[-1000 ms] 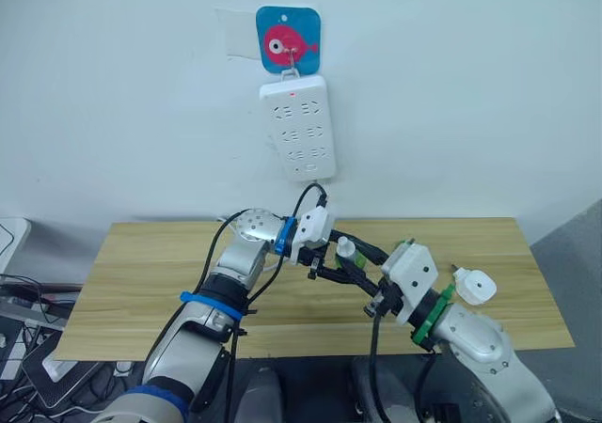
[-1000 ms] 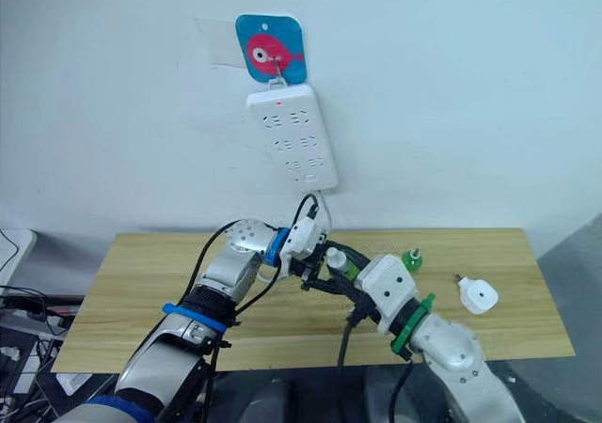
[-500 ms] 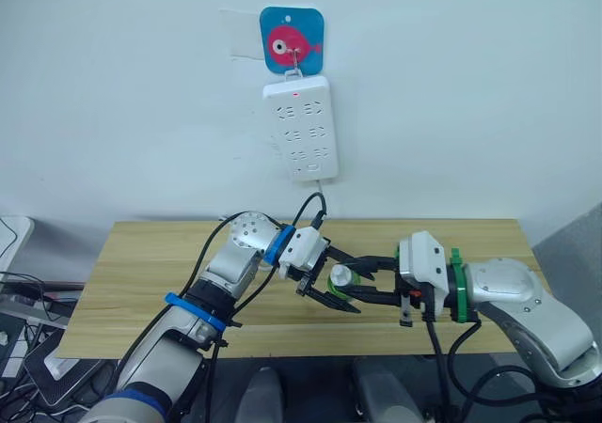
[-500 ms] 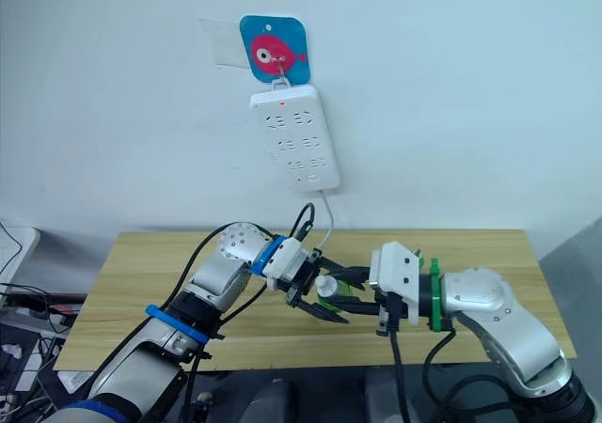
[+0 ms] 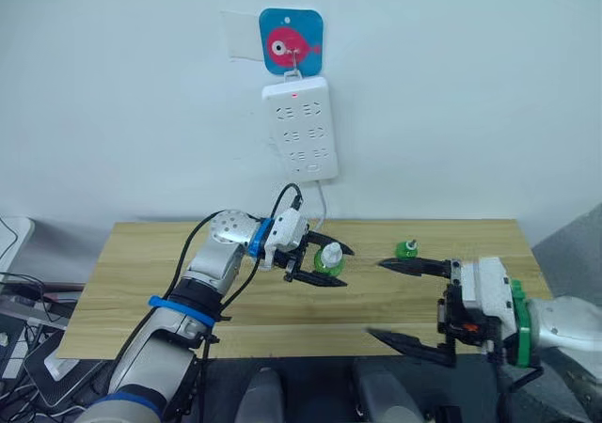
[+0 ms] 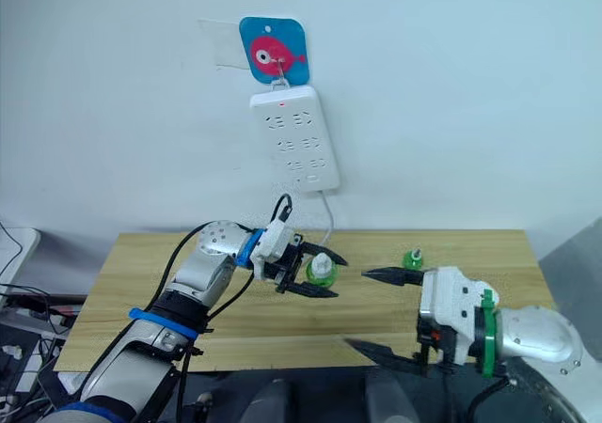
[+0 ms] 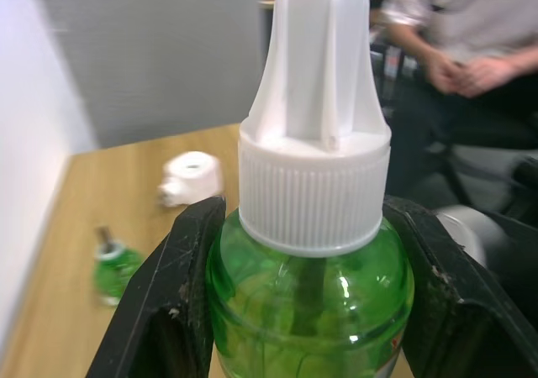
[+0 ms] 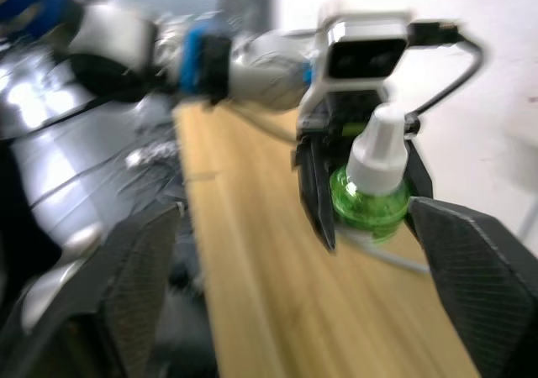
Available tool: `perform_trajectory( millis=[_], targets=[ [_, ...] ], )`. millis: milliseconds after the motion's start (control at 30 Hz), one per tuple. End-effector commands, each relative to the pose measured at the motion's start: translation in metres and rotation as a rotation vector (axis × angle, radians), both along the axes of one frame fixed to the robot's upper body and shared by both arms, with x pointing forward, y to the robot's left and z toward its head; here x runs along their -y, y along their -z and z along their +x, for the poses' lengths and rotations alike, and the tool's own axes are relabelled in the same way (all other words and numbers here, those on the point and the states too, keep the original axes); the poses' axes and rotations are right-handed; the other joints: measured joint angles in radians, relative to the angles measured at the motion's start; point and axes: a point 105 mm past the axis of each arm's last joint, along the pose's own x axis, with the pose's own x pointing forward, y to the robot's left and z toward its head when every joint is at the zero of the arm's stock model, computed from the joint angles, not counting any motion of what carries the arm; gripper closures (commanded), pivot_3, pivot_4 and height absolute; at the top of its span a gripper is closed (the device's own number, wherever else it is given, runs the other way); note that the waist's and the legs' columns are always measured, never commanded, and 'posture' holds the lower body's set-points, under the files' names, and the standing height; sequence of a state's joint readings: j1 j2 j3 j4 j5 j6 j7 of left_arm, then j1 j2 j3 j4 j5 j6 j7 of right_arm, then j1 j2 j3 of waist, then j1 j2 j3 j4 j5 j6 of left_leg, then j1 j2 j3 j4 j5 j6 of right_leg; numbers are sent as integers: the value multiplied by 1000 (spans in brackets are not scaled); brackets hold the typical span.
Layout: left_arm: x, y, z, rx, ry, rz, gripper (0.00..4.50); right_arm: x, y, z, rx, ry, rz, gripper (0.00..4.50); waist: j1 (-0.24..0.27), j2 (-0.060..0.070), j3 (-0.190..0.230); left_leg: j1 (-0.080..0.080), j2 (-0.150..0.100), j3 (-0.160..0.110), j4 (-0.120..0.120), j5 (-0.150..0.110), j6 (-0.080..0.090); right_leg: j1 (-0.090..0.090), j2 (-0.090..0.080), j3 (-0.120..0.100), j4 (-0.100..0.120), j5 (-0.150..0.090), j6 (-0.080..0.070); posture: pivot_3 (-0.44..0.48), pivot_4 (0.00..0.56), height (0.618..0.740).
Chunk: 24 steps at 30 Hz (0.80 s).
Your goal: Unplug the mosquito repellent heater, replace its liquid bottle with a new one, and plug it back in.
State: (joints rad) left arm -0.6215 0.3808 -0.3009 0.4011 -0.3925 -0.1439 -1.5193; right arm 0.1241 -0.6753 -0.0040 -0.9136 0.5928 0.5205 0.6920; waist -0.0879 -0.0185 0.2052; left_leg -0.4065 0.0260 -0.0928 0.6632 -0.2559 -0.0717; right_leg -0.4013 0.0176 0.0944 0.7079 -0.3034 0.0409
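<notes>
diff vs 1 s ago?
Right gripper has let go of the capped green bottle and pulled back toward the robot, fingers wide open. Left gripper keeps hold of it. Power strip and the small bottle on the table unchanged.

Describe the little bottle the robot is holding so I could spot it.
Look below the white power strip on the wall, above the wooden table. The left gripper clamps a green bottle; unlike the capless green bottle standing nearby, it wears a white cap.

White power strip (image 5: 299,129) under fish hook plate (image 5: 291,40); seated person (image 7: 458,25).
</notes>
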Motion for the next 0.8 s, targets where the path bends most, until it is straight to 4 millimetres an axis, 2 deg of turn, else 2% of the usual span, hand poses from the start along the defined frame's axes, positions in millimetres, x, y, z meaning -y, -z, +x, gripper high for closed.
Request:
perform_trajectory(
  millis=[33,167,433,533,633,700,800],
  targets=[
    [2,-7,2,9,-39,-47,2217,-24,-4,6,21,128,52,27,-2,0,0,1,0,1,0,0,0,0,0,1,1,0,0,-60,191,740],
    [8,-11,5,-2,-66,-78,2217,-40,-2,26,24,285,106,27,0,0,0,0,0,1,0,0,0,-1,0,1,1,-1,-1,-60,190,740],
    [13,-13,6,-5,-79,-93,2217,-47,-3,68,24,458,138,27,-1,0,0,1,0,2,-1,0,0,-2,0,1,2,-1,-1,-66,199,740],
    [14,-13,6,-7,-76,-93,2217,-38,13,73,-2,482,128,534,0,0,0,0,0,2,-1,0,0,-2,0,1,1,-1,-2,-66,201,740],
    [14,-14,7,-6,-77,-94,2217,-35,23,70,-16,482,128,1521,-1,0,0,0,0,2,-1,0,0,-2,-1,1,2,-2,-2,-63,203,740],
    [14,-14,7,-5,-79,-94,2217,-32,35,66,-40,479,131,2292,-2,0,0,0,0,2,-1,0,0,-2,0,1,2,-2,-2,-60,205,740],
    [13,-14,7,-6,-82,-93,2217,-29,53,59,-70,472,135,3224,-1,0,0,1,0,2,-1,0,0,-2,0,1,2,-2,-2,-60,206,740]
  ],
)
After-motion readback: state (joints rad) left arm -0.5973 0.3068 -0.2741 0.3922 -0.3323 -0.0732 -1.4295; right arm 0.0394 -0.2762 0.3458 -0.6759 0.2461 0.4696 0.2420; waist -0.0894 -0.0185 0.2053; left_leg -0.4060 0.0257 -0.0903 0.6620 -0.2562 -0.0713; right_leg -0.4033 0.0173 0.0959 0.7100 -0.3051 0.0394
